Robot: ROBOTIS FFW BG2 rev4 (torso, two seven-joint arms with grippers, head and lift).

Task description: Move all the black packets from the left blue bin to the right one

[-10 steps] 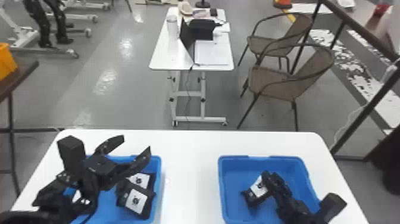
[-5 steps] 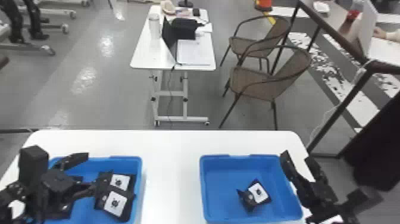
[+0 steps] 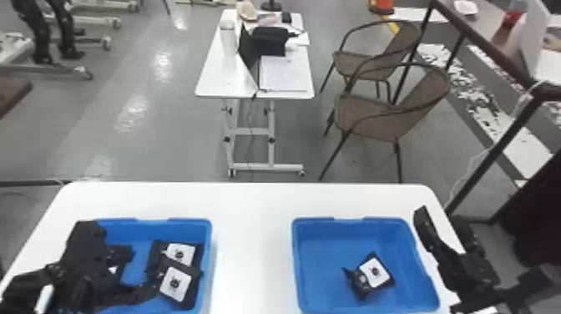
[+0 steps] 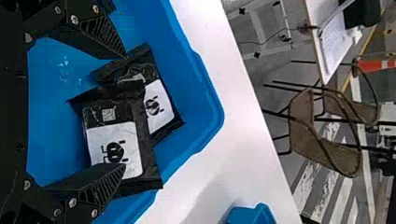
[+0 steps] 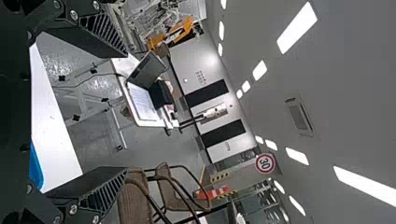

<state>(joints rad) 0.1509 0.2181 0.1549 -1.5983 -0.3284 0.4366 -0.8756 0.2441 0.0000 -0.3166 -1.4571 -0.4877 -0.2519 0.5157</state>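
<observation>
In the head view, my left gripper (image 3: pixel 140 269) is over the left blue bin (image 3: pixel 208 250), beside two overlapping black packets, one nearer (image 3: pixel 190 288) and one behind it (image 3: pixel 199 247). Seen from the left wrist, the left gripper (image 4: pixel 123 112) stands open, its fingers apart around part of the nearer packet (image 4: pixel 112 107), which lies over the other packet (image 4: pixel 161 86). The right blue bin (image 3: pixel 298 267) holds a black packet with a white label (image 3: pixel 374 271). My right gripper (image 3: pixel 438 227) is beyond that bin's right side; in the right wrist view the gripper (image 5: pixel 126 112) is open and holds nothing.
A white table (image 3: pixel 250 250) carries both bins, with a strip of tabletop between them. Farther off stand a small white table (image 3: pixel 213 79) with a laptop and papers, and two brown chairs (image 3: pixel 375 112). A dark metal frame (image 3: pixel 492 146) rises at the right.
The head view has shifted. My left gripper has lowered toward the packets in the left bin. The right gripper has moved out of the right bin to its right side, leaving a packet there.
</observation>
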